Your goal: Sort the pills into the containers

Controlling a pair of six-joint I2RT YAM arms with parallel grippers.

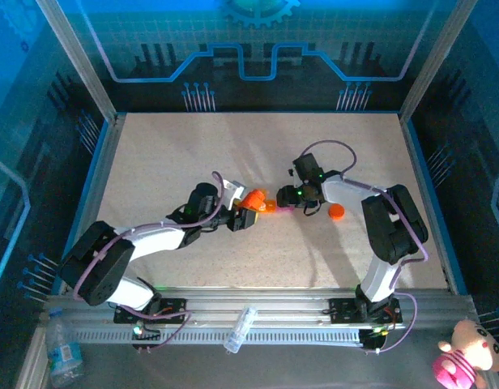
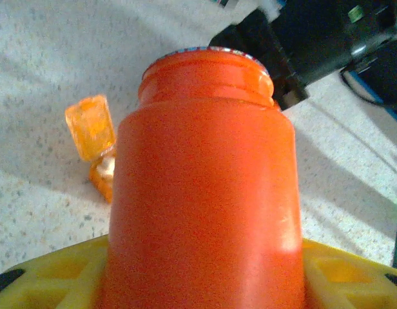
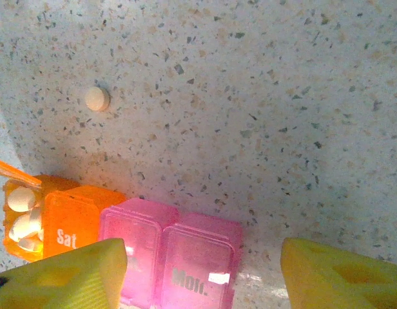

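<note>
The left gripper (image 1: 246, 211), clamped on the orange cylindrical plastic bottle (image 2: 205, 193), should tip gently over the lid-up orange square plastic container (image 3: 23, 215); the right gripper (image 3: 202, 270) gapes wide.

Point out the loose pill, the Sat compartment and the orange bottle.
loose pill (image 3: 96, 98): right wrist view, centre.
Sat compartment (image 3: 76, 220): right wrist view, labelled face.
orange bottle (image 2: 205, 206): left wrist view, side wall.
</note>
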